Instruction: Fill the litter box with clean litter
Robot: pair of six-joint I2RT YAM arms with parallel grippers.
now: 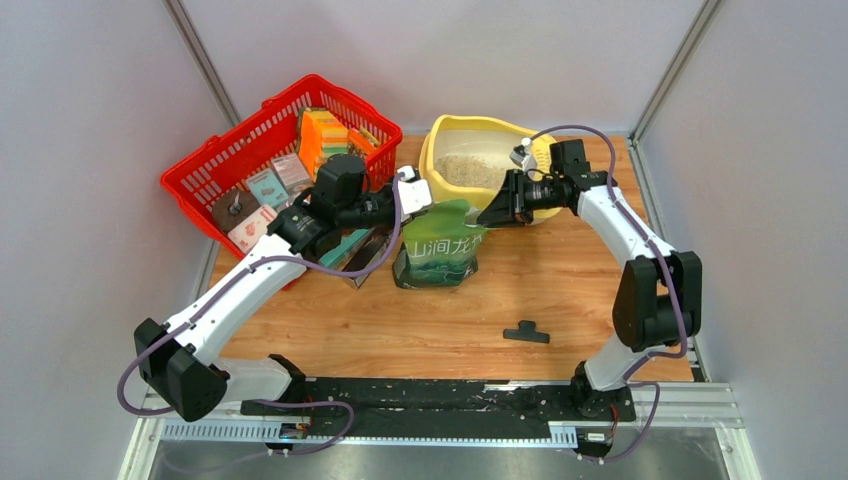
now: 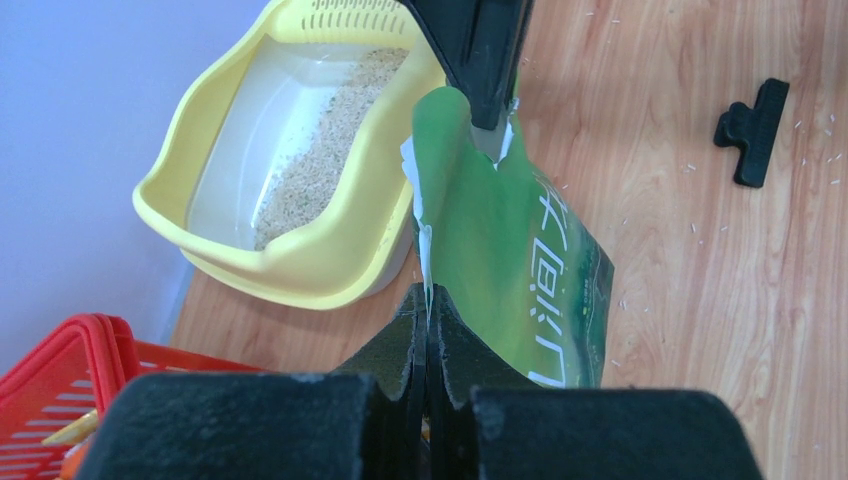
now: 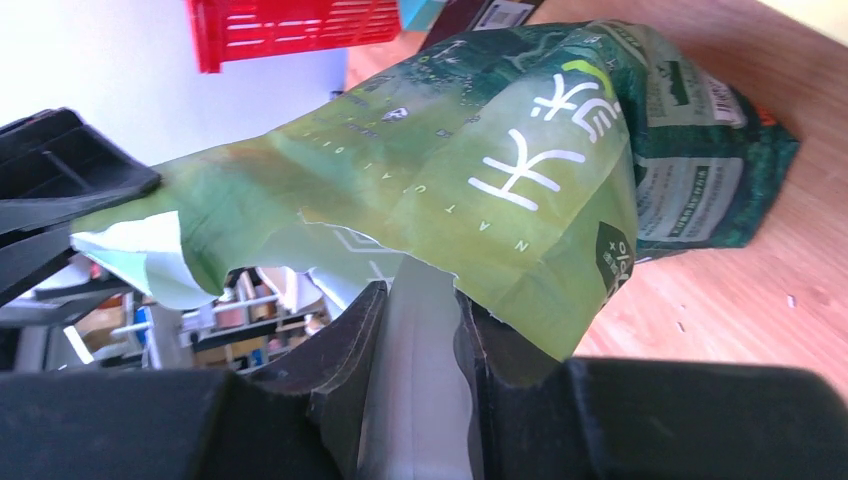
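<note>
**Top view.** The litter box sits at the upper centre of the desk, with litter spread over its floor. Just below it in the frame stands a green bag. The left fingers meet the bag's top from the left and the right fingers from the right. How tightly either pair is closed cannot be told from here. A red basket of packets fills the upper left. A black clip lies alone at the lower centre.

**Left wrist view.** The left fingers are pressed fully together on the torn top edge of the bag at the bottom centre. The right fingers come down from the top edge and hold the grey handle of a scoop that reaches into the bag. The litter box lies to the upper left, beside the bag, and its litter forms a strip along the side nearer the bag. The clip is at the upper right and a corner of the basket at the lower left.

**Right wrist view.** The right fingers stand a little apart, clamping the grey handle of the scoop in the bag. The bag stretches across the frame. The left fingers hold its far end at the left edge. The basket shows at the top. The litter box just shows at the top right corner.
</note>
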